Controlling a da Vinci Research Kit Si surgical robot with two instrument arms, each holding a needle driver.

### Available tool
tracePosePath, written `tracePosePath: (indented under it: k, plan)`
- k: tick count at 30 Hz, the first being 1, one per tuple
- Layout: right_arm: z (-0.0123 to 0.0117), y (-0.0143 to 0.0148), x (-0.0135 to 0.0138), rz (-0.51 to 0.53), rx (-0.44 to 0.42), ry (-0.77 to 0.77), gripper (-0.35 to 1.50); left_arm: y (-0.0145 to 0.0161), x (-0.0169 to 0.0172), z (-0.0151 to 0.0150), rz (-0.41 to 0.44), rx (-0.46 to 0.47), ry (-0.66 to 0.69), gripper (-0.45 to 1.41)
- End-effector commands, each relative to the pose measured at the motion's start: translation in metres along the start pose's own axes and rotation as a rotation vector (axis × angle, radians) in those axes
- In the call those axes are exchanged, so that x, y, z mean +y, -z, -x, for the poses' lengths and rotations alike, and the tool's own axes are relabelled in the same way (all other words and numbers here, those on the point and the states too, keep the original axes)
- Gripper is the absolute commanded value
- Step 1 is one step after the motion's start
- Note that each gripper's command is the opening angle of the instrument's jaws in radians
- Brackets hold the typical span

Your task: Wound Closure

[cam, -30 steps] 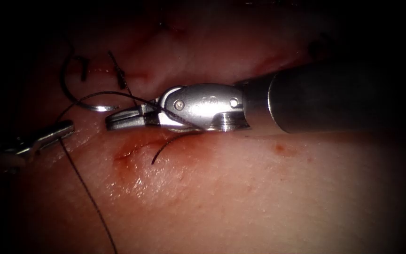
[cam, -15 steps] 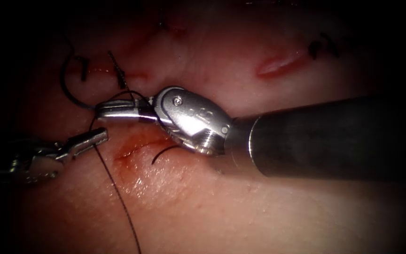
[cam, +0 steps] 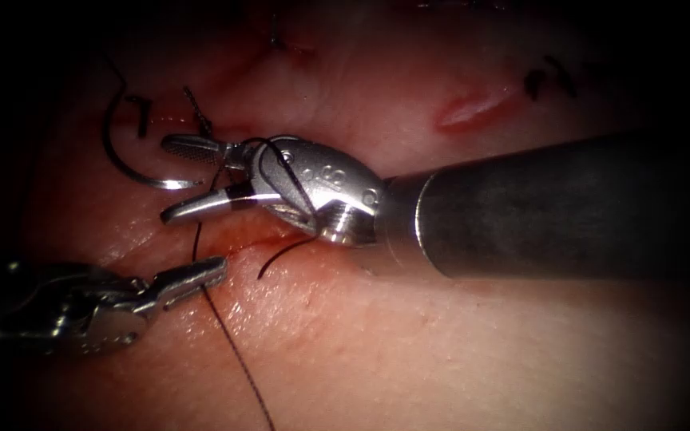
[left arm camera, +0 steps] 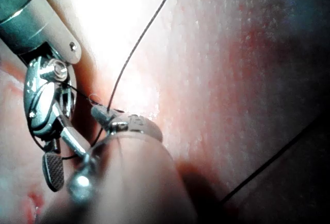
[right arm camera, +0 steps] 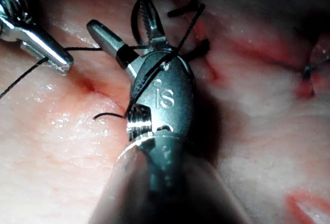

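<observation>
In the endoscope view my right tool (cam: 181, 179) comes in from the right with its 2 jaws spread wide and nothing held between them; 1 jaw points at the far side of the cut (cam: 237, 239), the other lies just above it. The thread (cam: 233, 359) is draped in a loop over this tool's wrist, then runs down past my left tool (cam: 216, 270) toward the near edge. My left tool sits at the near left, its jaws closed on the thread where the strand crosses its tip. The needle (cam: 133, 168) lies free on the tissue (cam: 457, 343) at the far left of the cut, held by neither tool; I cannot tell whether its tip is in the tissue. A short cut end of thread (cam: 277, 257) curls beside the red fluid (cam: 217, 267) along the cut.

In the left wrist view my left tool (left arm camera: 99, 112) grips the thread (left arm camera: 136, 46), and the right tool (left arm camera: 51, 154) stands open just beside it.

In the right wrist view my right tool (right arm camera: 126, 31) is spread wide, thread (right arm camera: 154, 69) across its body, the needle (right arm camera: 142, 5) curving beyond it, my left tool (right arm camera: 61, 62) nearby.
</observation>
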Motion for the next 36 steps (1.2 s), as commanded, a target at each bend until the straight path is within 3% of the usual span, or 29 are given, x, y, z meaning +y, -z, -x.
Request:
tracePosePath:
  k: [1, 6, 15, 21, 27, 36]
  plan:
    - [0.0003, -0.001, 0.0004, -0.007, -0.021, 0.014, 1.19, -0.0004, -0.0002, 0.0003, 0.001, 0.007, 0.004, -0.45]
    - [0.0011, -0.0011, 0.0, -0.032, -0.109, 0.049, 1.19, 0.0008, -0.0016, 0.0007, 0.003, 0.104, 0.014, -0.45]
    - [0.0021, -0.001, -0.0004, -0.05, -0.167, 0.064, 1.19, 0.001, -0.0036, 0.0005, 0.001, 0.357, 0.157, -0.45]
    - [0.0029, -0.001, -0.0011, -0.122, -0.201, 0.07, 1.18, 0.0009, -0.005, 0.0025, -0.008, 0.5, 0.259, -0.45]
    - [0.0039, -0.0009, -0.002, -0.212, -0.212, 0.076, 1.16, 0.0006, -0.0058, 0.0058, -0.014, 0.593, 0.32, -0.45]
    - [0.0043, -0.001, -0.0027, -0.309, -0.191, 0.03, 1.09, -0.0008, -0.0067, 0.0094, -0.068, 0.623, 0.405, -0.45]
